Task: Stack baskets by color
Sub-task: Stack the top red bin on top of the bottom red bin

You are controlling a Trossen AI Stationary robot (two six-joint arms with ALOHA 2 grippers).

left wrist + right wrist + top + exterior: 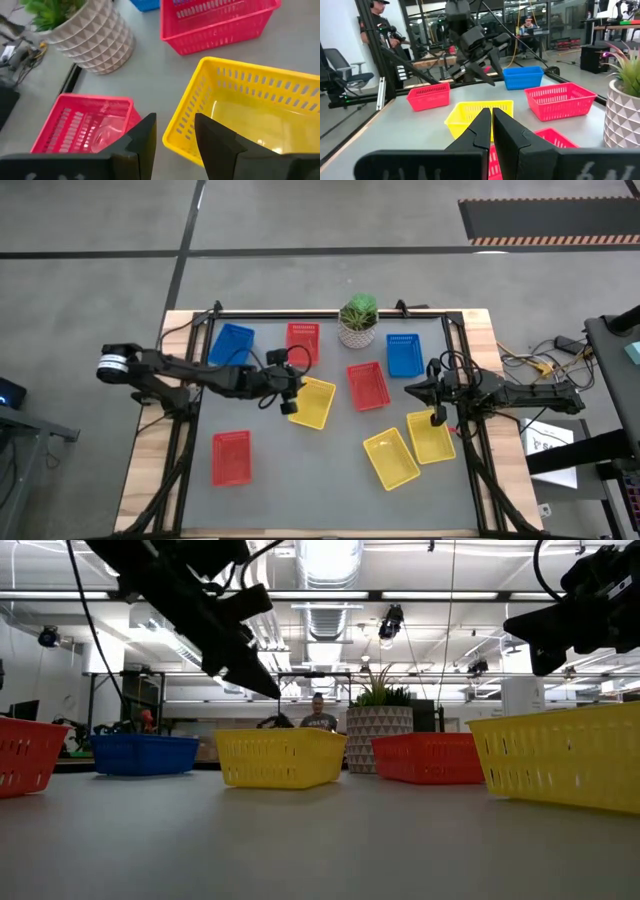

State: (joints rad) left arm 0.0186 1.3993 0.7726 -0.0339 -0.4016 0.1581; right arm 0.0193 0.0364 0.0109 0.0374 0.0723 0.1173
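grey table [320,480] front open; yellow basket [312,402] perhaps untouched.

Colours and patterns on the table surface

Three red baskets [231,457], three yellow baskets [313,403] and two blue baskets [404,354] noted, all with slotted mesh walls. Pot [357,335] white with a grey triangle relief pattern, holding a green plant [360,310]. Table top [310,480] plain grey, edged in pale wood. Both arms black; left gripper [172,132] and right gripper [491,120] fingers black.
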